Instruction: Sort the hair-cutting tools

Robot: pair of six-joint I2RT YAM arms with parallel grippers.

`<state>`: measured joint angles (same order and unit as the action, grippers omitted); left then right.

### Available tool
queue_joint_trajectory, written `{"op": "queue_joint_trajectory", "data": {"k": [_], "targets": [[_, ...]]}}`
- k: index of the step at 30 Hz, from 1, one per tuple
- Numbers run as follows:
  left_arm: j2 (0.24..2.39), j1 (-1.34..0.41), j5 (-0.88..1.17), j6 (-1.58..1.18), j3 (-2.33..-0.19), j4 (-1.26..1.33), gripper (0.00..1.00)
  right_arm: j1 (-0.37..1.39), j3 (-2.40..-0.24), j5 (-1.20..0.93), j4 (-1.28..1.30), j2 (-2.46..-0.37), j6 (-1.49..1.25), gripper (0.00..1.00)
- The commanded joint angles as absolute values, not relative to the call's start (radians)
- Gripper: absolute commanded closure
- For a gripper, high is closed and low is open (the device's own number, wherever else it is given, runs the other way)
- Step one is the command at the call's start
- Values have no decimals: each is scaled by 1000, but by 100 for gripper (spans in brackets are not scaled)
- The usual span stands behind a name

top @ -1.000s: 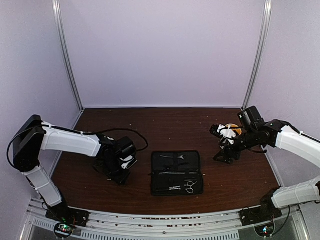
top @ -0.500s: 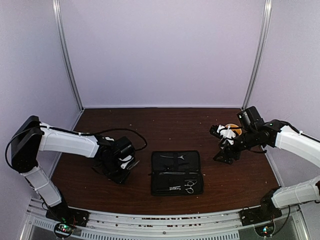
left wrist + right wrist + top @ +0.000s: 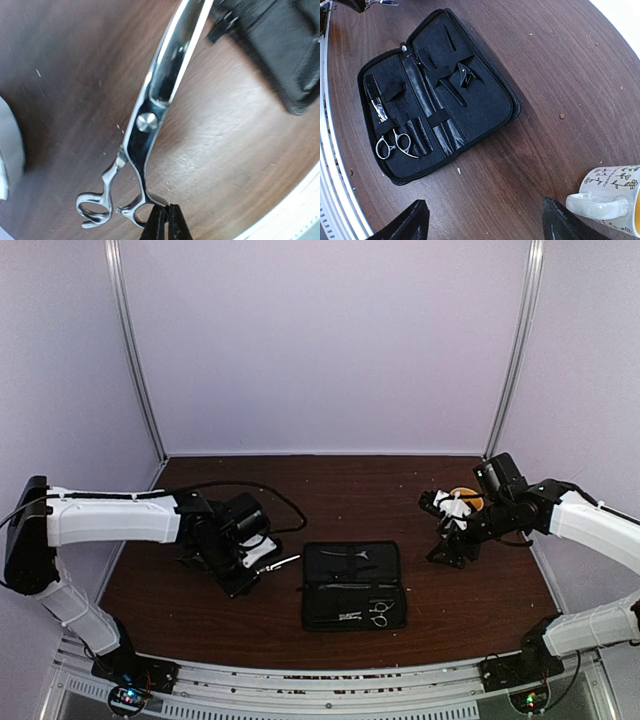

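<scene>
**Left gripper [image 3: 164, 214] pinched shut on a pair of silver scissors [image 3: 150, 112], just left of the open zip case [image 3: 353, 560]; right gripper [image 3: 485, 225] spread wide and empty.**

The closed fingertips clamp the handle shank beside one ring. Only their tips enter the left wrist view. The blade ends are cut off at its upper edge, next to a blurred corner of the case. The scissors are lifted clear of the bench [image 3: 330, 490]. From overhead they show only as a thin bright line pointing toward the case. The case lies open mid-bench, with a second pair of scissors [image 3: 390, 145] strapped in its near panel. The slim black pieces [image 3: 462, 72] under the elastic bands are hard to separate from the lining. The right gripper hangs right of the case, near a flowered mug [image 3: 610, 195] partly cut off by the frame.
</scene>
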<state>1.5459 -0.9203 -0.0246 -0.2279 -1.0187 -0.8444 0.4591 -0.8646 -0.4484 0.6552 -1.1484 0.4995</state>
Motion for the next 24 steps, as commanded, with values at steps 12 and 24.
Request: {"op": "queue_joint_trajectory", "data": {"k": [12, 24], "targets": [[1748, -1040, 64, -44, -1362, -1176, 100, 453, -855, -432, 672, -1228, 524, 21], [1843, -1072, 54, -63, -1447, -1196, 100, 453, -854, -452, 682, -1242, 526, 22]]}}
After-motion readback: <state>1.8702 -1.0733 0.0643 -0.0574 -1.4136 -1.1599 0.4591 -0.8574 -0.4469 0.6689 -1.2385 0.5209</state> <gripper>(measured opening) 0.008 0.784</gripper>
